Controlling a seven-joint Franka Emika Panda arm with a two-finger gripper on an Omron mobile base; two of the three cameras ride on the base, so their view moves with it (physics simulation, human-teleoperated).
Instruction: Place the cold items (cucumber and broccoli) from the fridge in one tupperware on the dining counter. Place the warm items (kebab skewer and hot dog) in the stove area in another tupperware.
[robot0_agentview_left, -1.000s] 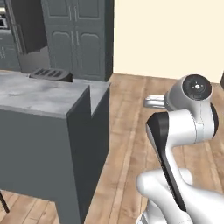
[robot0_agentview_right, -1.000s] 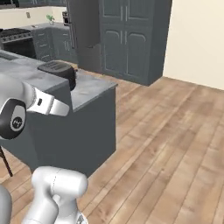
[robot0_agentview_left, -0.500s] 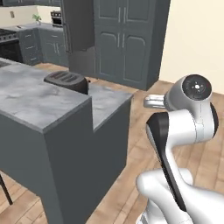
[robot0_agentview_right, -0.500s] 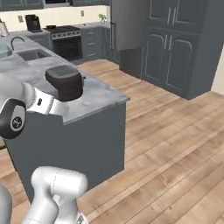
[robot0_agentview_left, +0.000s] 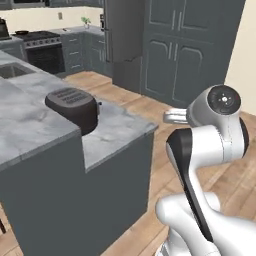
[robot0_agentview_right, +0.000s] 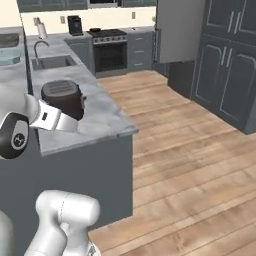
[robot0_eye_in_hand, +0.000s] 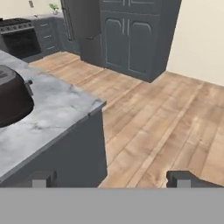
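Nothing looks packed yet — the gripper hangs with jaws spread wide and empty; the fridge stands far ahead of them, beyond the toaster — both sortings seemingly remain.
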